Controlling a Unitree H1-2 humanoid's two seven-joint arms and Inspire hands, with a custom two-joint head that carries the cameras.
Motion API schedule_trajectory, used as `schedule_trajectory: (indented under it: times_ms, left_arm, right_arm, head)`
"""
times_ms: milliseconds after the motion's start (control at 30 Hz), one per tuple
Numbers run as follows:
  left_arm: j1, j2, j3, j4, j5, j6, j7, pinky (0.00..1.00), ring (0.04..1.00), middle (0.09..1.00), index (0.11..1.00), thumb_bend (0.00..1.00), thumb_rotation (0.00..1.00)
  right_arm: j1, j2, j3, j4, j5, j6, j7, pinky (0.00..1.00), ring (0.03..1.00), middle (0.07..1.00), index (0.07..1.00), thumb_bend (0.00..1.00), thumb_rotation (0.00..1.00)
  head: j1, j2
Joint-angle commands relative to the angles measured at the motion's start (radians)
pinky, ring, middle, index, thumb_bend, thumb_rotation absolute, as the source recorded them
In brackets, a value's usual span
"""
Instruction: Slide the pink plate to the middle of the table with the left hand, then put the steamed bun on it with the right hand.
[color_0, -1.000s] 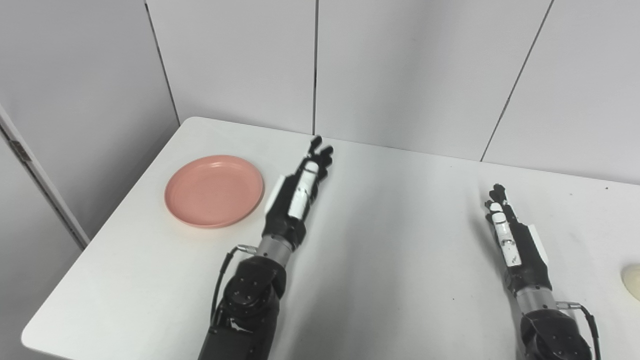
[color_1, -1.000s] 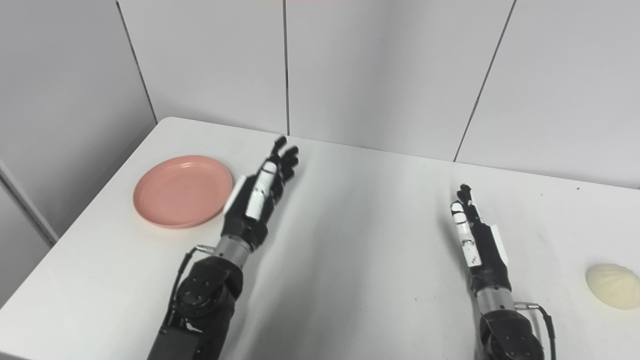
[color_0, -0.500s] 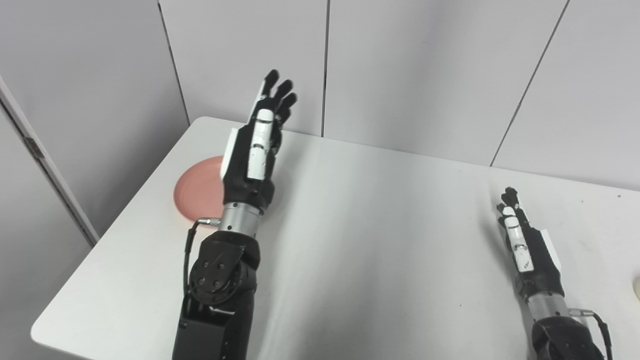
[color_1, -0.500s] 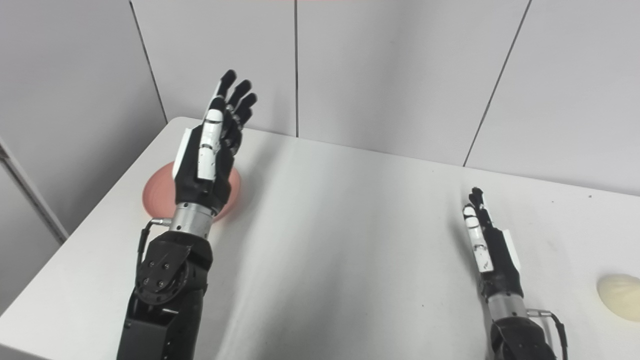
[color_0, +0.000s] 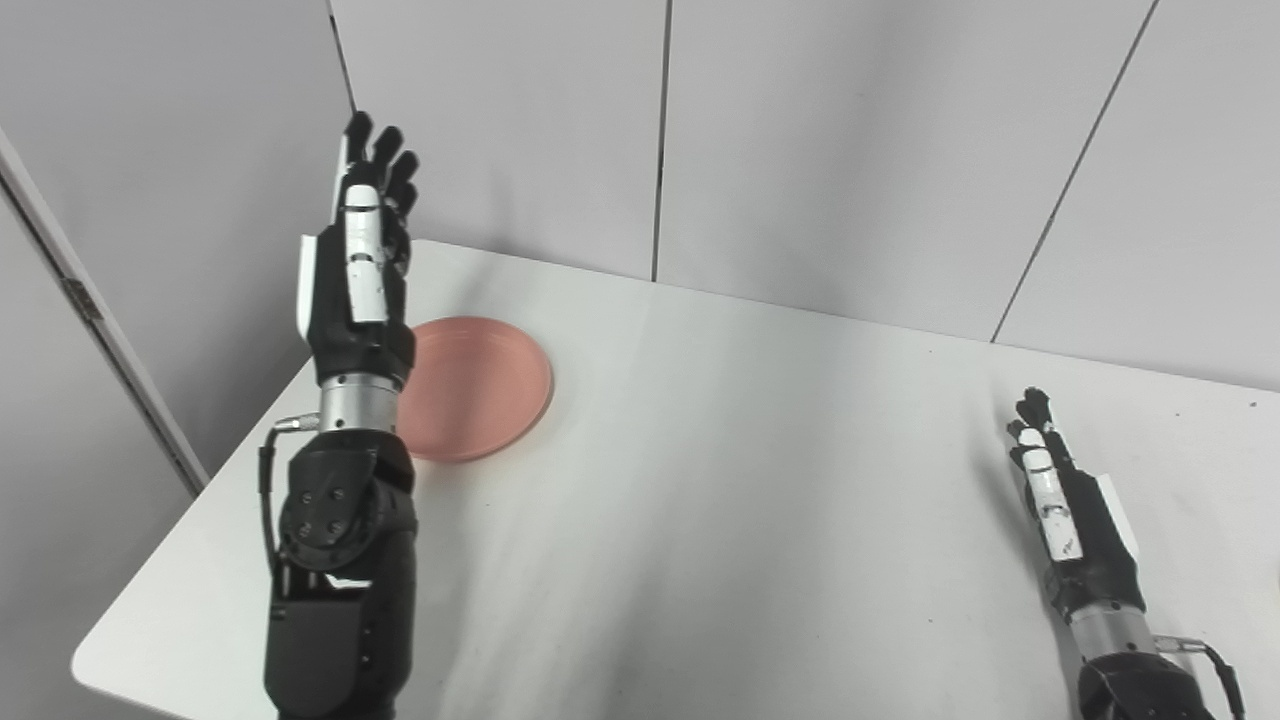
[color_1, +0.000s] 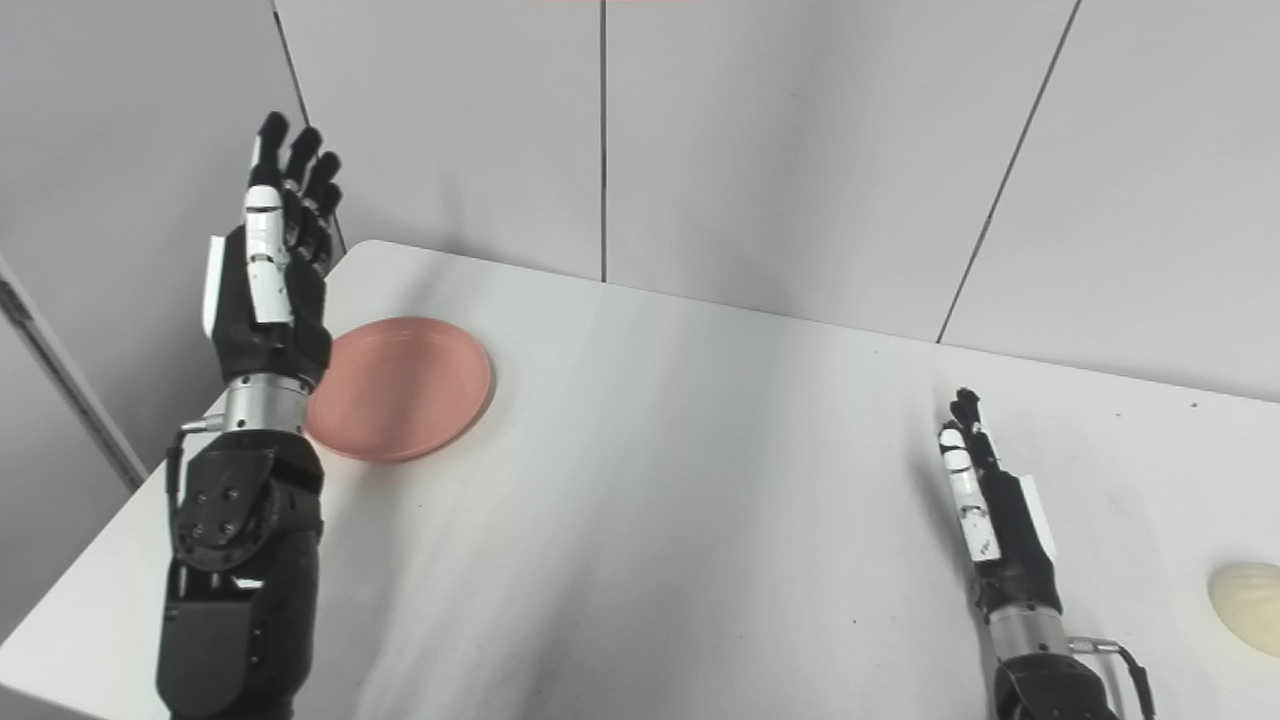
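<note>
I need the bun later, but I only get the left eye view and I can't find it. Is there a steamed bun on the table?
Observer: Yes. The steamed bun lies on the right side of the table, just past your picture's edge.
Operator: Is the right hand touching it?
Observer: No. The right hand is apart from it, to its left, with fingers straight and holding nothing.
Operator: What does it look like?
Observer: Pale cream and rounded. Its right end is cut off in the right eye view too.

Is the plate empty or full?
Empty. The plate shows only bare pink; the bun lies far right on the table.
</note>
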Motion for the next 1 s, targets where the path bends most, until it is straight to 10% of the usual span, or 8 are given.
schedule_trajectory:
  times_ms: [0, 967]
  left_arm:
    - [-0.039, 0.037, 0.022, 0.011, -0.027, -0.056, 0.01, 1.0, 0.958, 0.965, 0.977, 0.51, 1.0]
    - [-0.062, 0.141, 0.133, 0.419, -0.161, -0.152, 0.018, 0.99, 0.962, 0.963, 0.968, 0.45, 1.0]
  right_arm:
    - [0.014, -0.001, -0.006, 0.008, 0.006, -0.006, -0.001, 1.0, 0.994, 1.0, 1.0, 0.13, 1.0]
    - [0.015, -0.001, -0.009, 0.011, 0.014, -0.022, 0.007, 1.0, 0.999, 1.0, 1.0, 0.15, 1.0]
  head:
    - [0.002, 0.001]
    - [0.014, 0.005]
